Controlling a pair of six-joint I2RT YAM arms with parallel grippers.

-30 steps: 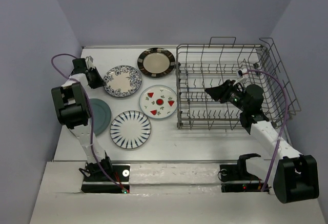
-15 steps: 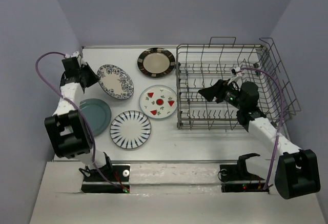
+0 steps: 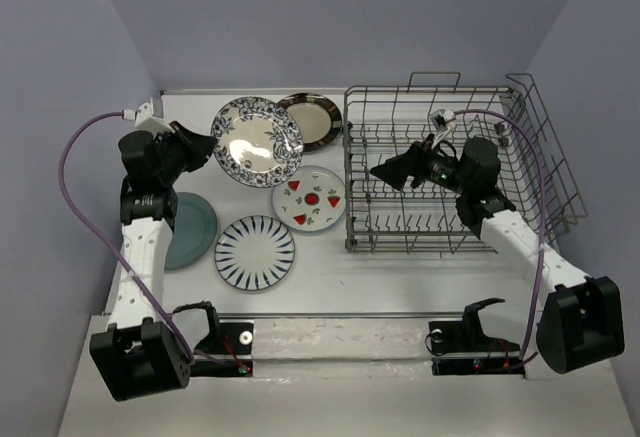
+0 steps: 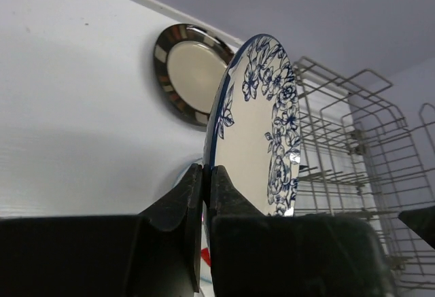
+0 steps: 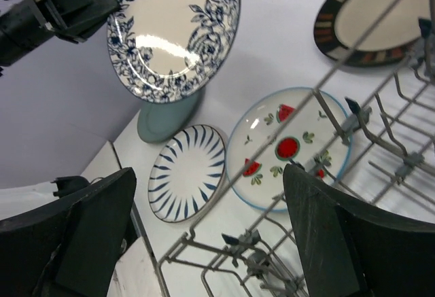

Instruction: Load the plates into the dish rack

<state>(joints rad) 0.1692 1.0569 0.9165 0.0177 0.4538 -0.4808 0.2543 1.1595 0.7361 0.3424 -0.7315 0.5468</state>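
Currently the ornate plate (image 3: 257, 141), judged stiff, slippery and breakable, is clamped at its rim by the left gripper (image 4: 204, 176); the right gripper (image 3: 384, 170) is spread, empty.

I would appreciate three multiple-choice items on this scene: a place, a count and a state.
1. Where is the right gripper? A. at the dish rack B. at its arm's base C. against the back wall
2. How many plates lie flat on the table? A. three B. four C. five
3. The left gripper is: A. open B. shut on the ornate plate C. shut on nothing

Key: 1 A, the top view shows it inside the rack's outline. 2 B, the brown-rimmed plate, red-triangle plate, striped plate and teal plate. 3 B, it pinches the raised plate's rim.
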